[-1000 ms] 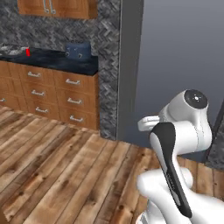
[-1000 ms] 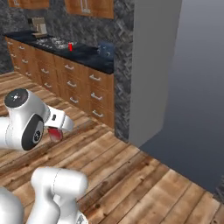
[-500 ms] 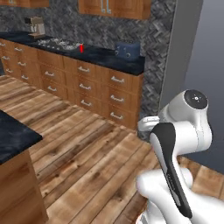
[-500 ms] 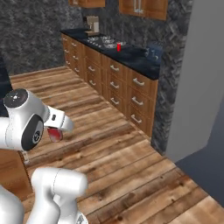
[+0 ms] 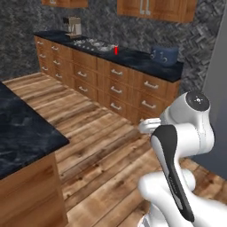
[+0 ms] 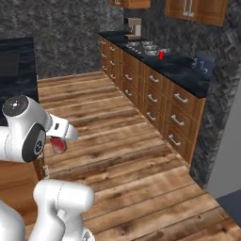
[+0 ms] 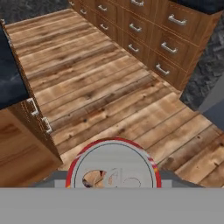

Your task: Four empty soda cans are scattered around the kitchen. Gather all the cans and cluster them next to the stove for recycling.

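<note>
My gripper (image 6: 58,144) hangs low in front of the base, shut on a red soda can (image 6: 58,145). The hand view looks down on that can's silvery top with its red rim (image 7: 113,165), above the wooden floor. Another red soda can (image 5: 116,50) (image 6: 161,55) stands upright on the dark counter across the room. It is just right of the stove (image 5: 91,43) (image 6: 145,45), a flat cooktop with round silver burners.
A coffee machine (image 5: 73,26) (image 6: 134,28) stands at the counter's far end and a blue toaster (image 5: 164,54) (image 6: 202,63) at its near end. A dark-topped island (image 5: 22,133) (image 6: 14,61) is close on the left. Open wood floor (image 7: 100,83) lies between.
Both base views have swung as the base moved: the stove counter now shows in full and the island has come in on the left. The arm holds its pose, still gripping the can.
</note>
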Controlling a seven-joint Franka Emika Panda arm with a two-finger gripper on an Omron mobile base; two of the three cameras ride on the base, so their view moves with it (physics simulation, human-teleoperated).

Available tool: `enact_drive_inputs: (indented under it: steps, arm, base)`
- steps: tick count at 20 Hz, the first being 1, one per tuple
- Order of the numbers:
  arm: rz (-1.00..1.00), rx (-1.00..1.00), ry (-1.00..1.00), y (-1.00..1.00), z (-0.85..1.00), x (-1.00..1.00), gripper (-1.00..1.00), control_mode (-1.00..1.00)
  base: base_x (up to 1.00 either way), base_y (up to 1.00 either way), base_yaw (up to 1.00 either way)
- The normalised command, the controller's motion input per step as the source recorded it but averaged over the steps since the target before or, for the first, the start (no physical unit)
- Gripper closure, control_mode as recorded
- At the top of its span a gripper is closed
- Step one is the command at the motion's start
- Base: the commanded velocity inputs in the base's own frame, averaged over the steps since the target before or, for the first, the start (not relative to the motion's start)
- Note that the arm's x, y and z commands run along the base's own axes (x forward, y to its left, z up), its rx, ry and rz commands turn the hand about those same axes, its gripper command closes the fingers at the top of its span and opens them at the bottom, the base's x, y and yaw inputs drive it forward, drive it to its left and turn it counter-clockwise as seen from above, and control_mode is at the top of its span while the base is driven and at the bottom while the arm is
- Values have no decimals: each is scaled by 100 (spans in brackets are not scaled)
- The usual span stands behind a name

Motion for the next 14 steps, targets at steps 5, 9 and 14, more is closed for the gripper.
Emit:
enact_drive_inputs:
  steps: [5, 9, 14]
  arm:
    - [0, 0, 0, 0, 0, 0, 100, 100]
    - [0, 0, 0, 0, 0, 0, 100, 100]
    - [0, 0, 0, 0, 0, 0, 100, 100]
  base:
    - [72, -4, 19]
    - [70, -18, 5]
    - [69, -23, 2]
